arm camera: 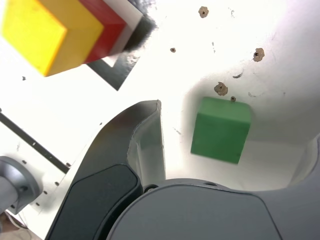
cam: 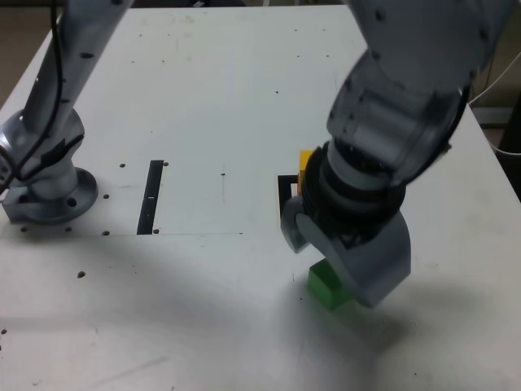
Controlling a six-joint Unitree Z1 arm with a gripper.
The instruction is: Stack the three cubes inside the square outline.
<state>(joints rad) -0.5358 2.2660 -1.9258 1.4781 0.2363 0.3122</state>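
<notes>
Black strip (cam: 151,197) on white table (cam: 228,98)

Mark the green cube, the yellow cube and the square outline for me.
green cube (arm camera: 220,131), wrist view, top face.
yellow cube (arm camera: 34,34), wrist view, top face.
square outline (arm camera: 112,75), wrist view, black border near its corner.

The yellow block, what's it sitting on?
The yellow block sits on the red block, inside the black square outline. The arm hides this stack's base in the exterior view.
</notes>
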